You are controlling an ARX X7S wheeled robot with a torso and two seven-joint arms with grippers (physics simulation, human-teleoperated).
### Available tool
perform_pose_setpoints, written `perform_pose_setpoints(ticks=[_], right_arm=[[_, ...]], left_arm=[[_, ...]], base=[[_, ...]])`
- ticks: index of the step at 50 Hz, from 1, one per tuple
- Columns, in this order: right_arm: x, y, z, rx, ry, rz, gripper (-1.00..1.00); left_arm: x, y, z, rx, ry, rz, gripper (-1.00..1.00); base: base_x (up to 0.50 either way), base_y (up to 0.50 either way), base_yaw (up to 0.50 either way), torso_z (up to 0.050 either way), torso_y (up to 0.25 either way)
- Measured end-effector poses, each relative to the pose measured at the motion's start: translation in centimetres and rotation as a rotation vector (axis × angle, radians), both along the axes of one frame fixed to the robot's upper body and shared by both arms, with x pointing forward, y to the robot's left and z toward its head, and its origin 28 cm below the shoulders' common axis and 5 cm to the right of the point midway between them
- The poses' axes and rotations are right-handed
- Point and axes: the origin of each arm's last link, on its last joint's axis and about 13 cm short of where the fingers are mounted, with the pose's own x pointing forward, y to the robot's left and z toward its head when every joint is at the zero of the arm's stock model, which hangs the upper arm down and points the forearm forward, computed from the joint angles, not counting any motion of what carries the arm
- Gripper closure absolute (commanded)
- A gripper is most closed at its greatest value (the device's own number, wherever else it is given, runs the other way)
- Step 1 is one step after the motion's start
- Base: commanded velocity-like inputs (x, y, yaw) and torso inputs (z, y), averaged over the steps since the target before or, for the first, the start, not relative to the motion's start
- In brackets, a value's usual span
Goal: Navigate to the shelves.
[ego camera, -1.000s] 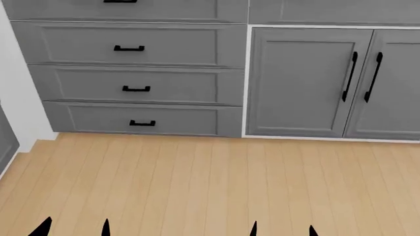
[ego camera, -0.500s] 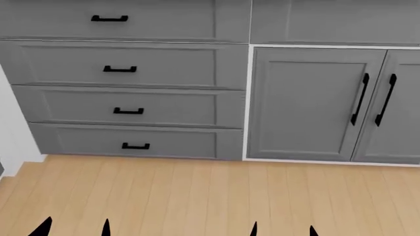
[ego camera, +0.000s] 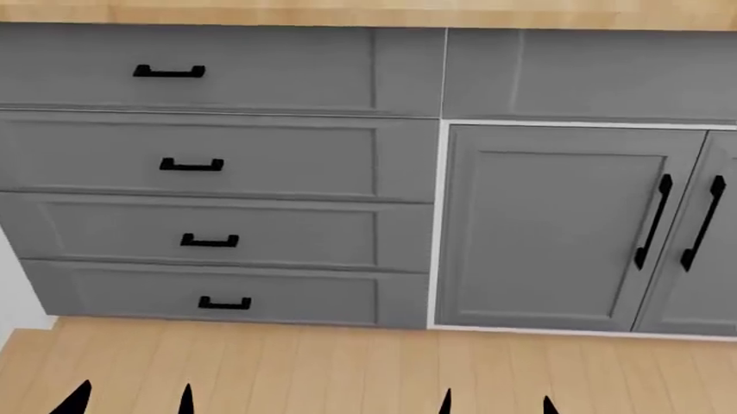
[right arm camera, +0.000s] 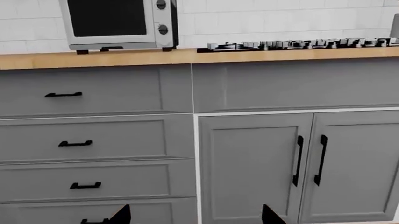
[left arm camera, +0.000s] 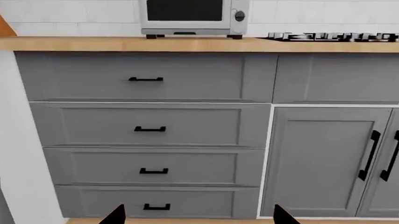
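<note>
Closer now vs a sec ago: the grey cabinets slid down and got bigger in the head view, more top drawer showed, plus a strip of wood countertop [ego camera: 368, 12], and less floor [ego camera: 345, 371] was left in front. No shelves showed up in any view tbh, so couldn't say where they were; everything ahead was closed cabinetry.

Straight ahead was a stack of four drawers [ego camera: 219, 181] w/ short black handles, and right beside it a double-door cabinet [ego camera: 576, 228] w/ two long vertical black pulls side by side.

Wrist cams looked higher up: a microwave [left arm camera: 193, 17] sat on the countertop above the drawers, and a cooktop [right arm camera: 299, 44] sat on the counter over the door cabinet, white tile wall behind both.

Left gripper [ego camera: 129, 398] was only two black tips at the bottom edge of the head view, tips apart w/ nothing between them. Right gripper [ego camera: 496, 403] same deal, tips spread, nothing in them. Both hung over bare floor, well short of the cabinet fronts.
</note>
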Motion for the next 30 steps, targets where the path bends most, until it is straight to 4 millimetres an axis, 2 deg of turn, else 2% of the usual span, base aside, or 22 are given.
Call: perform_pose_setpoints(ticks=[30], right_arm=[[0.01,-0.06,0.02,0.001,-0.002,-0.002,-1.0]], left_arm=[[0.03,-0.03,0.01,-0.002,0.0,-0.001,-1.0]], base=[[0.01,-0.5,0.0,0.0,0.001]])
